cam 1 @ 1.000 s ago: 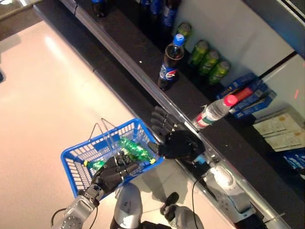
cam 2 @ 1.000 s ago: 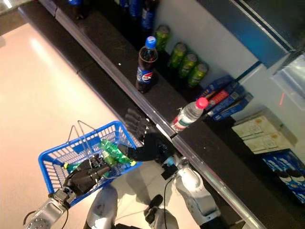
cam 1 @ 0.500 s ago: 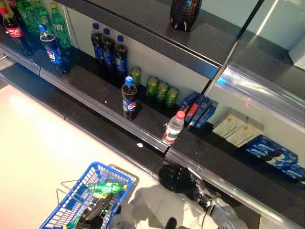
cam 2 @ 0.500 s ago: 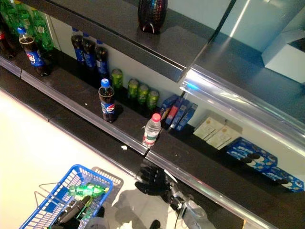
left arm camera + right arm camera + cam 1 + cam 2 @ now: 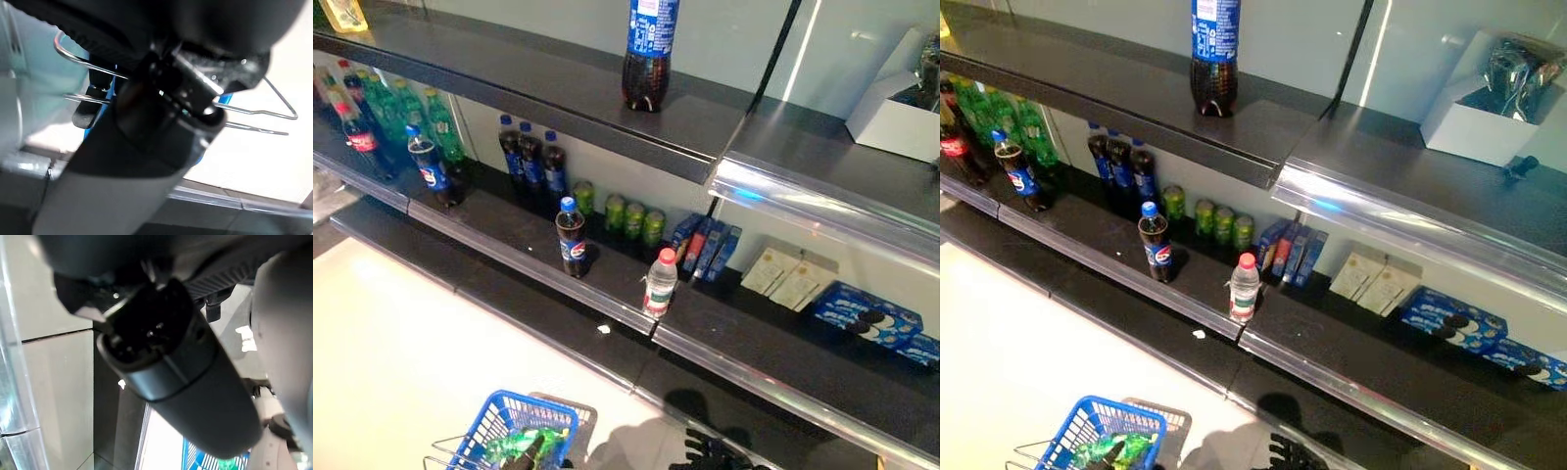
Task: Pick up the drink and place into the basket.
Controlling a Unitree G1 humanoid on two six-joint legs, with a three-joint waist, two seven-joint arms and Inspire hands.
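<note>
A blue wire basket [image 5: 485,438] shows at the bottom edge, with a green drink bottle [image 5: 509,446] lying inside it. My left hand [image 5: 536,451] is curled on the basket's near side, mostly cut off by the edge; the left wrist view shows the basket's wire handles [image 5: 275,115] past the hand [image 5: 161,132]. Only the spread, empty fingers of my right hand [image 5: 710,455] show, to the right of the basket and apart from it. On the low shelf stand a blue-capped cola bottle [image 5: 572,237] and a pink-capped water bottle [image 5: 660,284].
Green cans [image 5: 628,213] and dark bottles [image 5: 530,159] line the back of the low shelf [image 5: 499,240]; boxes [image 5: 705,250] lie to the right. A large cola bottle [image 5: 646,54] stands on the upper shelf. Pale floor [image 5: 401,343] lies to the left of the basket.
The camera has tilted up, so more shelf shows and basket and hands sit at the bottom edge. My right hand, at the basket's rim a second ago, is now apart from it.
</note>
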